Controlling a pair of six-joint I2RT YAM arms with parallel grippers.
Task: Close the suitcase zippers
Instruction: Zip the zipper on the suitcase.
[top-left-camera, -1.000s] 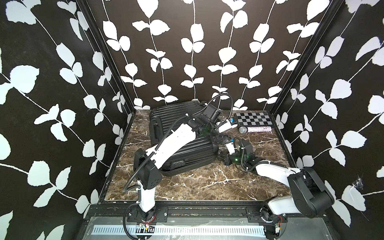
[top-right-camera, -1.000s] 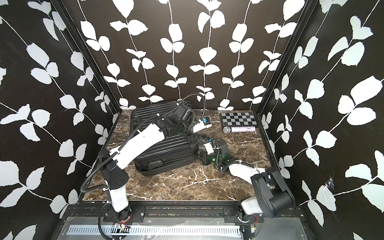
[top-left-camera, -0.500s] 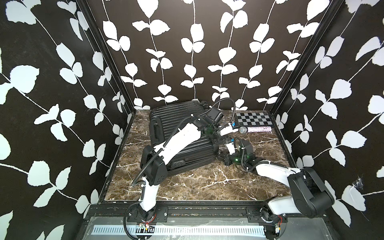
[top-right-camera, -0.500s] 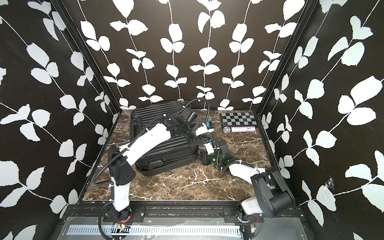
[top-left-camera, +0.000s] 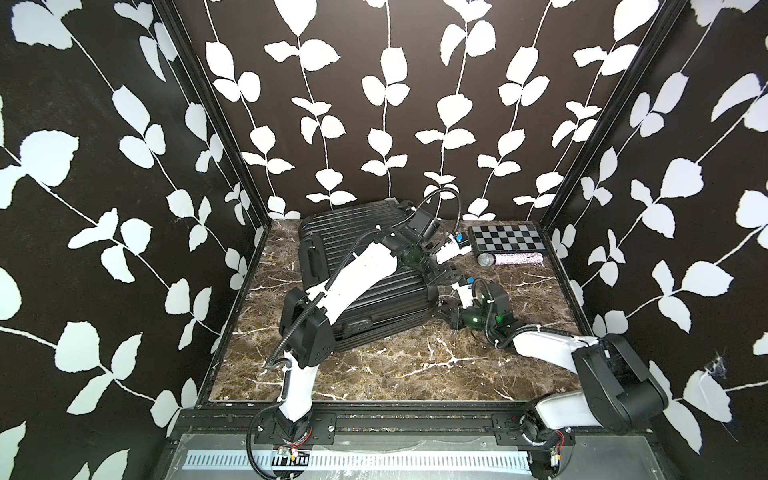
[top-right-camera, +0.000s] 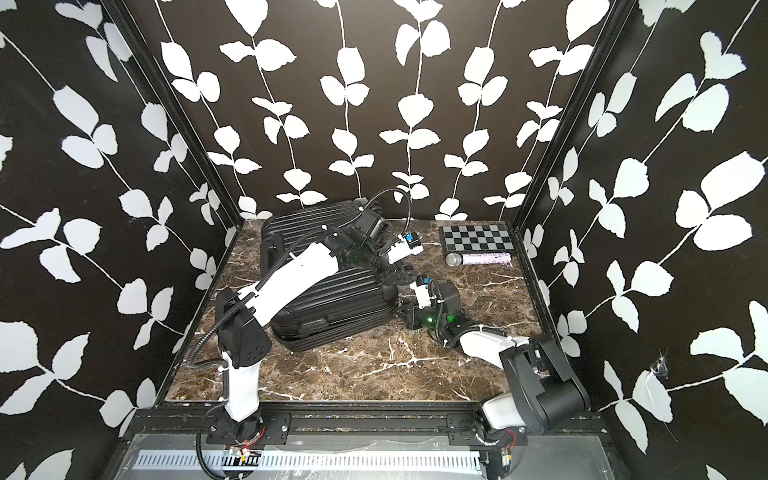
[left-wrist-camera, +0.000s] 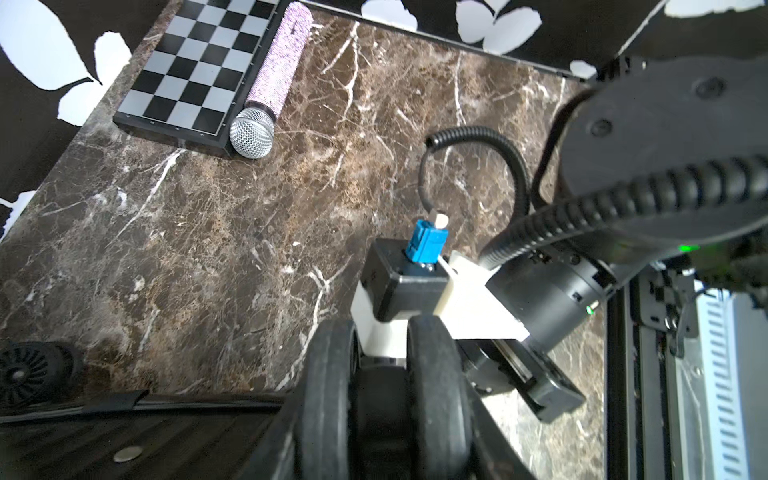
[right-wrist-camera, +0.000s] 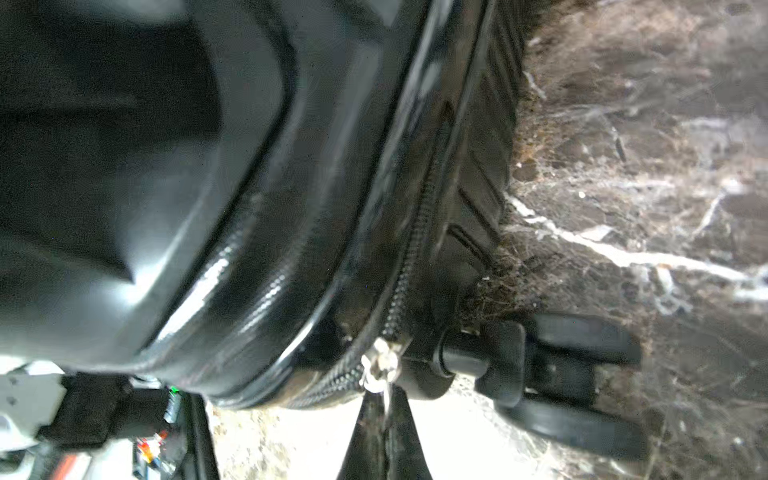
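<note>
Suitcase: the suitcase (top-left-camera: 374, 299) lies on the desk (top-left-camera: 415, 365), toward the back and the robot's left side, with its wheeled end turned to the right arm.
Step in hand: as I read it, drawing a zipper pull round the wheeled corner of the seam.
Right end effector: the right end effector (right-wrist-camera: 384, 415) is pinched tight on the silver zipper pull (right-wrist-camera: 379, 365), low by the desk at the case's corner.
Left end effector: the left end effector (top-left-camera: 435, 273) seems to clasp a twin caster wheel (left-wrist-camera: 432, 374), likely to brace the case; black on black hides the contact.
Zipper track: the zipper track (right-wrist-camera: 415, 249) runs away from the pull along the seam. A second wheel (right-wrist-camera: 573, 365) juts out just beside the pull.
Doing it well: pull along the track, not away from the shell. Follow the corner's curve in small arcs, turning the wrist with it. Seat the tab deep between the fingers, and brace firmly so the case does not slide.
Watch: the thin tab may slip, and the nearby wheel stem may foul the fingers.
Unclear: which stretch of track is already meshed cannot be told.
</note>
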